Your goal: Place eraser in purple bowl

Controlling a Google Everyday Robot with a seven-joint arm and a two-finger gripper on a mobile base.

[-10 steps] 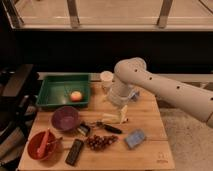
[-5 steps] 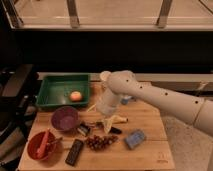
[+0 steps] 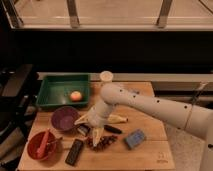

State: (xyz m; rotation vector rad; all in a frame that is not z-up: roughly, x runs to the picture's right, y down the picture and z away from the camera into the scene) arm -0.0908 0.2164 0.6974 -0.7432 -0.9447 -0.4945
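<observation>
The pale robot arm's gripper (image 3: pixel 94 131) is hovering low just right of the round dull-purple plastic bowl (image 3: pixel 65 118); it is spread open. The flat black rectangular eraser (image 3: pixel 75 151) is lying on the wooden table (image 3: pixel 150 150), just in front of that bowl.

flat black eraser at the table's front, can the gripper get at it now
Probably yes. The gripper hangs just beyond the flat black rectangular eraser, whose top lies uncovered. A dark grape cluster sits close on one side and a red-orange bowl on the other, so from above.
</observation>
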